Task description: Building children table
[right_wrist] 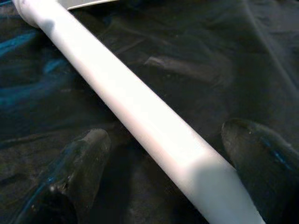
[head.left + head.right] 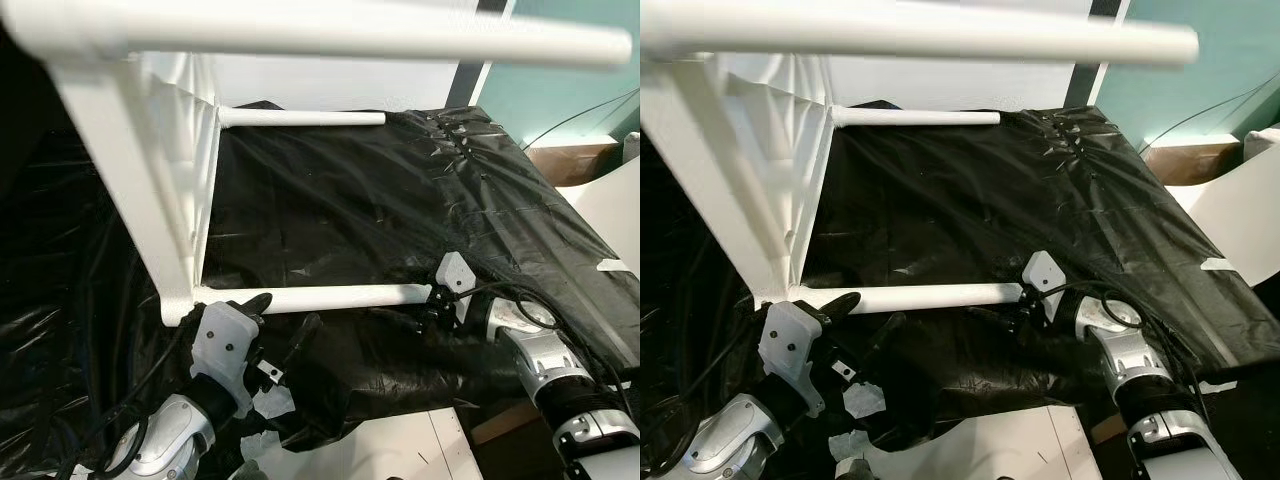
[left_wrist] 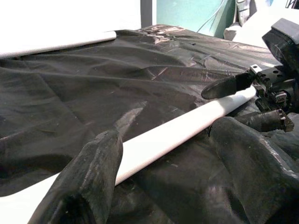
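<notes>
The small white table (image 2: 150, 180) lies tipped on its side on the black plastic sheet (image 2: 400, 200) that covers the bench, its top standing upright at my left and its legs pointing to my right. The lower leg (image 2: 330, 297) lies along the sheet just in front of me, another leg (image 2: 300, 118) sticks out farther back, and a third leg (image 2: 350, 35) crosses close above, blurred. My left gripper (image 2: 275, 335) sits near the end of the lower leg that joins the tabletop, fingers (image 3: 88, 182) spread open on either side of the leg, not closed on it. My right gripper (image 2: 435, 300) is at the leg's free end, its fingers (image 1: 74, 172) also open, one on each side of the white tube.
</notes>
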Robot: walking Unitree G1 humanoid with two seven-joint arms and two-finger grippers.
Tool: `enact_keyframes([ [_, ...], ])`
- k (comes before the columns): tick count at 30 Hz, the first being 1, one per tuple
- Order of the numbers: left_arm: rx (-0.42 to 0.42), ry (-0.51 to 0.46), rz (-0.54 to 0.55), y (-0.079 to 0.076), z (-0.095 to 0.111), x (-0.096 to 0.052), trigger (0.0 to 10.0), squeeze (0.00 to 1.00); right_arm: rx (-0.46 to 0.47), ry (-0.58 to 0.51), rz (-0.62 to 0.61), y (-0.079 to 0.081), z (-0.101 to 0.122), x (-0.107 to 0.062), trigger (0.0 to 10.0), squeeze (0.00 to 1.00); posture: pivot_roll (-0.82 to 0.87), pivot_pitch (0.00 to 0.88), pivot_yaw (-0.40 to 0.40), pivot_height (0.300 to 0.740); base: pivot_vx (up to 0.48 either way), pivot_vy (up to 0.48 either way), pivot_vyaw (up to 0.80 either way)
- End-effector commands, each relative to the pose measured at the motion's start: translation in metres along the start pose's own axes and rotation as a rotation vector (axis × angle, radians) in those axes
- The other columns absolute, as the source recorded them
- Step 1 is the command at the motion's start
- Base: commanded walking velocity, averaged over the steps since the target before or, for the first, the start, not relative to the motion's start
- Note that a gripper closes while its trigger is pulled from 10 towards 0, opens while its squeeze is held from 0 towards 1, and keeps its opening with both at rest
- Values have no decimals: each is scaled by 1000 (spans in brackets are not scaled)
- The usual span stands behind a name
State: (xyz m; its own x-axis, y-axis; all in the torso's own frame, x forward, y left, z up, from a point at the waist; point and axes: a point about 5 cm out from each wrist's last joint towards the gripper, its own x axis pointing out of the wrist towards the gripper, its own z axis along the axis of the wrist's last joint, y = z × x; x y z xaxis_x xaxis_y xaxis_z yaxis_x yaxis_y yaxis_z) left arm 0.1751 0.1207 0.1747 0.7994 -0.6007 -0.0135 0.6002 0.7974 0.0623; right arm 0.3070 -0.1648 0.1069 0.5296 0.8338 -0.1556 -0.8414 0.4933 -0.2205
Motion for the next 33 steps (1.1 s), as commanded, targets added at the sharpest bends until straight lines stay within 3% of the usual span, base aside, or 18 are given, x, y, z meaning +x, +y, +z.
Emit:
enact_keyframes([
  [1,6,9,-159,-8,-1,-1,10000,0,39,23,-1,3,-7,-6,10000,0,170,85,-39,740,0,0,0],
  [11,-2,14,-172,-9,-1,-3,10000,0,96,-76,7,7,7,-5,10000,0,174,86,-36,740,0,0,0],
  [19,2,13,-173,-7,1,-2,10000,0,174,-136,111,26,16,-10,10000,0,173,88,-31,740,0,0,0],
  [26,11,9,-171,-5,2,-1,10000,0,191,-228,57,22,34,-7,10000,0,171,89,-27,740,0,0,0],
  [28,14,-3,-153,-3,3,0,10000,0,191,-333,-30,18,56,-1,10000,0,170,89,-26,740,0,0,0],
  [31,12,-7,-145,-2,3,1,10000,0,192,-362,-65,16,62,1,10000,0,170,89,-26,740,0,0,0],
  [32,22,-24,-119,-1,5,3,10000,0,214,-389,-159,10,66,4,10000,0,171,88,-29,740,0,0,0],
  [33,22,-24,-119,-1,5,3,10000,0,214,-389,-159,10,66,4,10000,0,171,88,-29,740,0,0,0],
])
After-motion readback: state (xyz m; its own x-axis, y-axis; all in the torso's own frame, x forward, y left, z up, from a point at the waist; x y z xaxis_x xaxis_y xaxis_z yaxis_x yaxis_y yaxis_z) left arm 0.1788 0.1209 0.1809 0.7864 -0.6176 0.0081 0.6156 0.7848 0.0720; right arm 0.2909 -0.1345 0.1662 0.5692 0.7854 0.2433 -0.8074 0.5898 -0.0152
